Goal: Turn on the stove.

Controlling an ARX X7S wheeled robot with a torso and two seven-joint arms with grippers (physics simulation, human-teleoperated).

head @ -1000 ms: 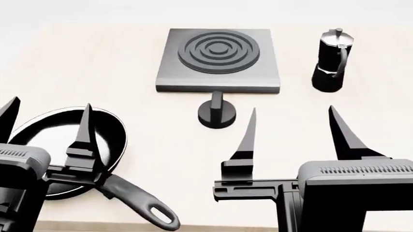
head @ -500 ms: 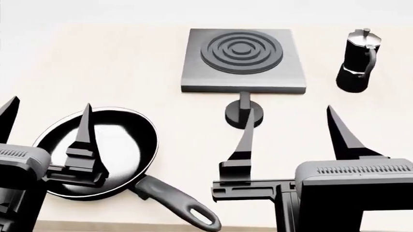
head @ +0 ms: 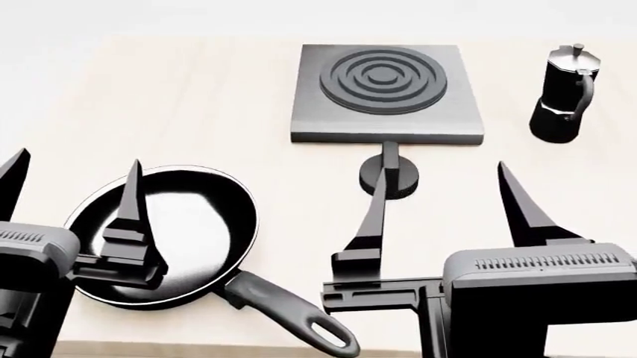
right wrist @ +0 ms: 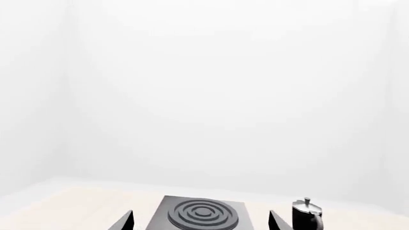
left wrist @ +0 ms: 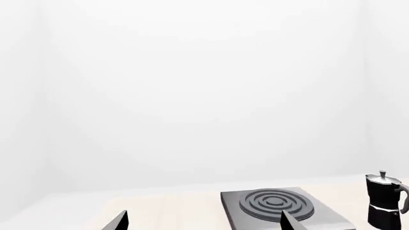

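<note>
Left wrist: stove [left wrist: 281,206] at lower right, left gripper [left wrist: 203,221] fingers apart, empty.
Head: knob [head: 389,176] upper centre, untouched; right gripper [head: 443,201] spread wide below it.
Right wrist: stove low centre. Task not begun

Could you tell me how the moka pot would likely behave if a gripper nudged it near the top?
The moka pot is tall on a narrow base, so it would probably tip rather than slide. It looks rigid, and its side handle may make it swivel.
</note>
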